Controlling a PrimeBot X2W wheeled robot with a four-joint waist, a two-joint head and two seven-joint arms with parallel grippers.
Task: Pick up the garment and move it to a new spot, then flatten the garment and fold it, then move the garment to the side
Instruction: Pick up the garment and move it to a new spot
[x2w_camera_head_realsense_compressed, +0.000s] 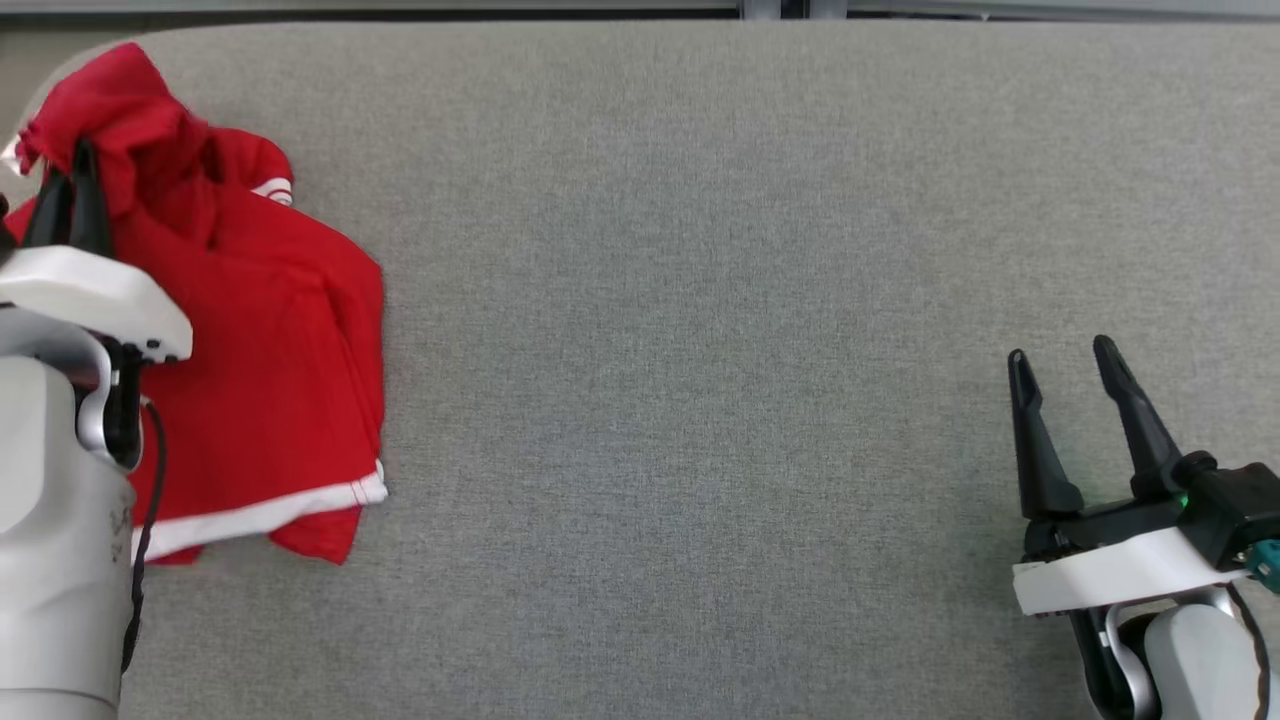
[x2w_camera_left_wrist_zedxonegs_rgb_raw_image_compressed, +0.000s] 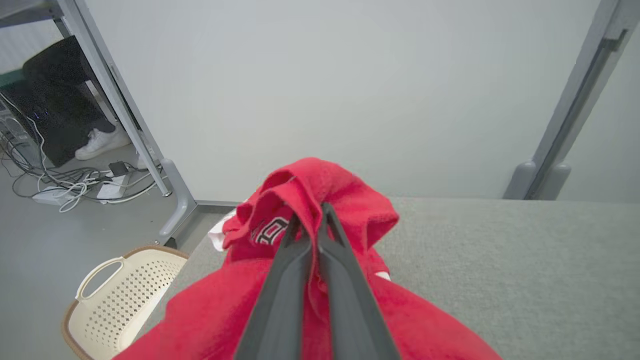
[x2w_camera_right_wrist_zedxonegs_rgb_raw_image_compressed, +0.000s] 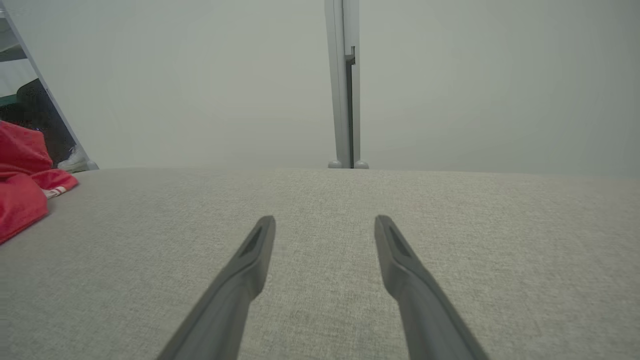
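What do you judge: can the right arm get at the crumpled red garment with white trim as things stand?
Probably not without a long stretch: nothing lies between, but the open right gripper stands across the grey fabric table from the red garment, which the left gripper pinches.

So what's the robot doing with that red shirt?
Its left gripper is shut on a bunched-up bit of the red shirt, at the far left corner of the grey table. The rest of the shirt lies crumpled on the table. Its right gripper is open and holds nothing, over bare table far off to the right.
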